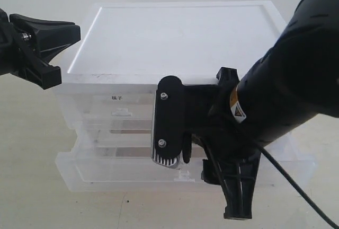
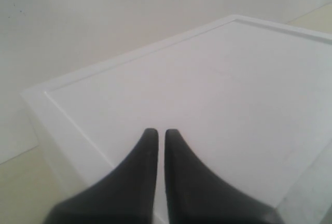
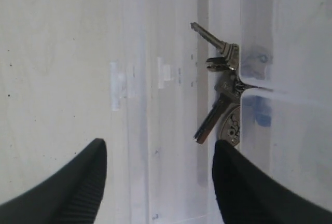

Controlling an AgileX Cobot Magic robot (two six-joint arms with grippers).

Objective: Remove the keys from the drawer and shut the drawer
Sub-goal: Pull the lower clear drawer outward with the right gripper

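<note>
Right gripper (image 3: 160, 146), fingers wide apart, hangs lower centre in the exterior view above keys (image 3: 223, 86) in the open drawer (image 3: 181, 27) (left gripper (image 2: 157, 133), upper left, pinched closed).

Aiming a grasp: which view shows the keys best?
The right wrist view: the keys lie clearly visible. In the exterior view the right arm hides them; the left wrist view shows the cabinet top, no keys.
</note>
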